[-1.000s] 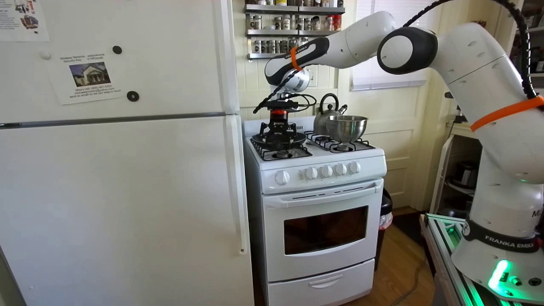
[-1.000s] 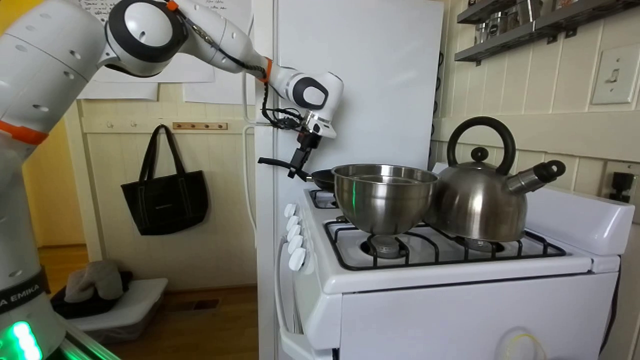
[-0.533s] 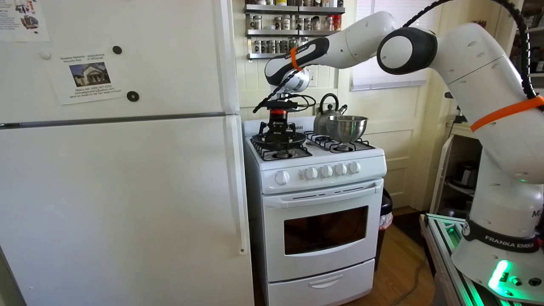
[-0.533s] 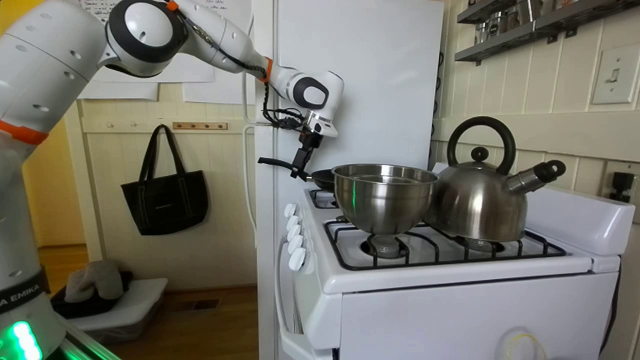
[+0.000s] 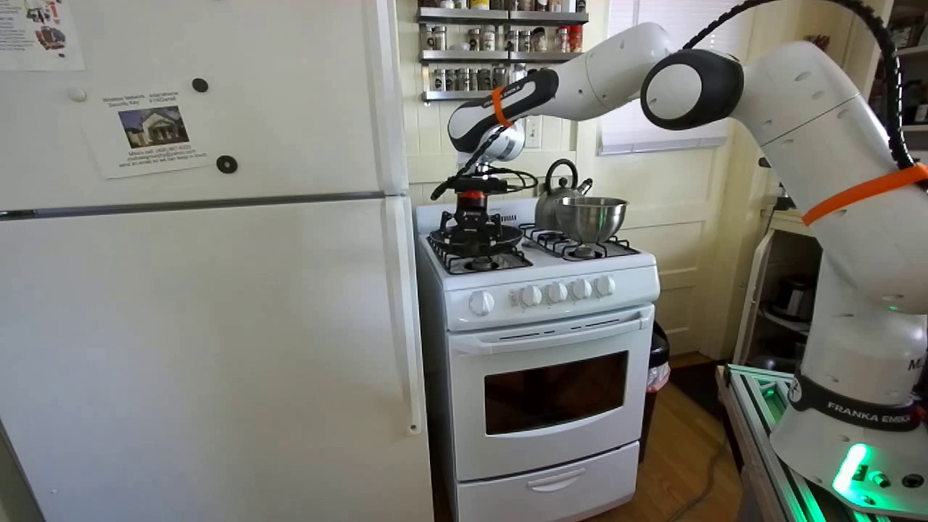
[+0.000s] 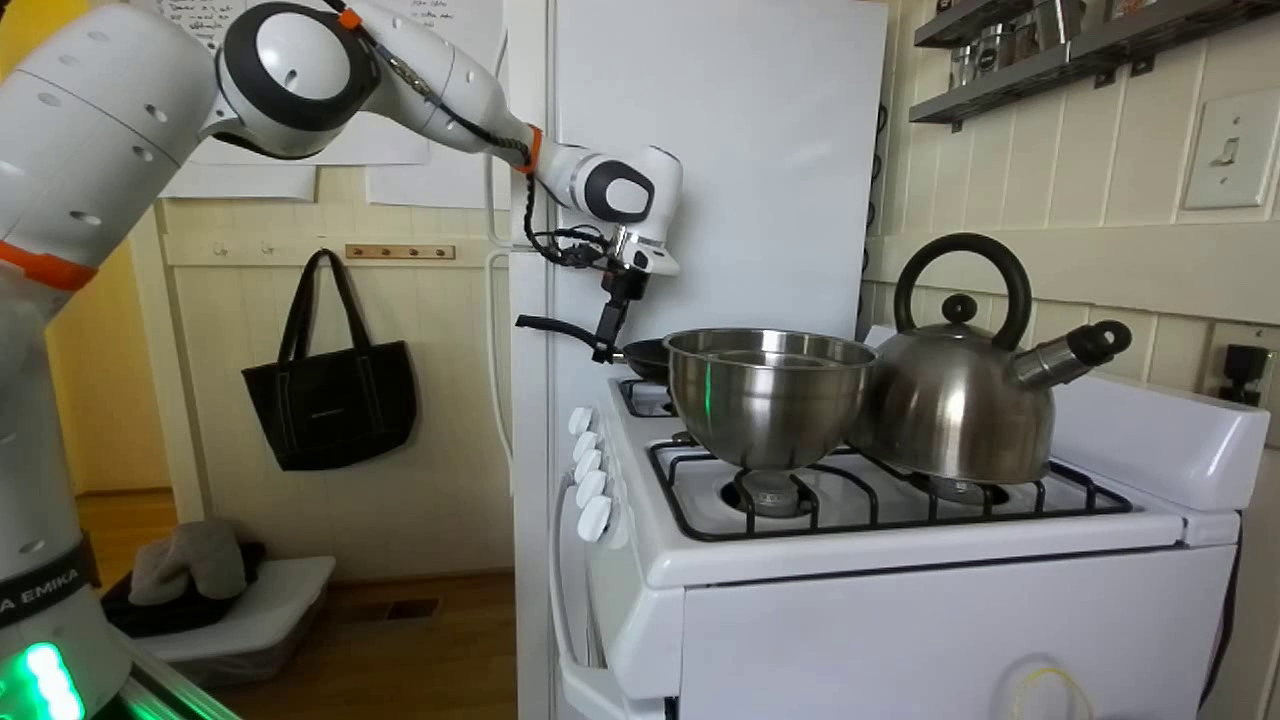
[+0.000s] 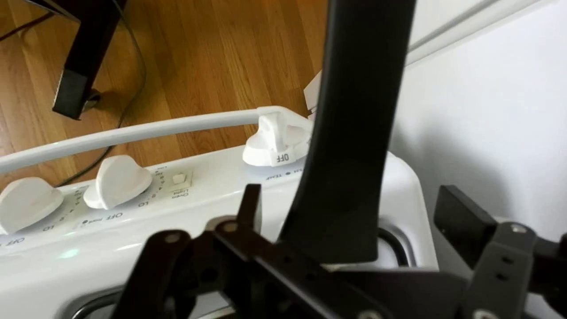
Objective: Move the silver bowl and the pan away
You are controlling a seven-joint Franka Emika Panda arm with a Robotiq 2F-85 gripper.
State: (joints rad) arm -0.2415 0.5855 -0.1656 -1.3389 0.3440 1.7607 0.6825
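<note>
Wood floor [image 7: 199, 62]: shows beyond the front edge of the stove [image 5: 471, 420].
Refrigerator [image 5: 203, 348]: white, along one side edge of the stove.
Stove: white enamel, black grates [image 6: 750, 534]; knobs [image 7: 122, 181] line the front edge.
Arm [image 5: 681, 85]: over the stove; far end slightly lower and clearly more upright than one second ago.
Spice shelves [image 5: 464, 55]: high behind the back edge.
Tote bag [image 6: 335, 405]: black, hanging well apart from the stove.
Kettle [image 6: 960, 390]: toward the back edge.
Silver bowl [image 6: 770, 410]: in front of the kettle, toward the front edge, on the side away from the refrigerator; contact with kettle unclear. Unshifted.
Pan [image 6: 650, 360]: dark, on the refrigerator-side grate; also unshifted.
Handle [image 7: 354, 133]: the pan's; juts out past the front edge.
Fingers [image 7: 465, 226]: spread wide, one to each side of the handle, gap visible both sides; nothing held. They sit nearer the pan than a second ago. Reading: probably aligning for a handle grasp, pan first; neither item cleared yet.
</note>
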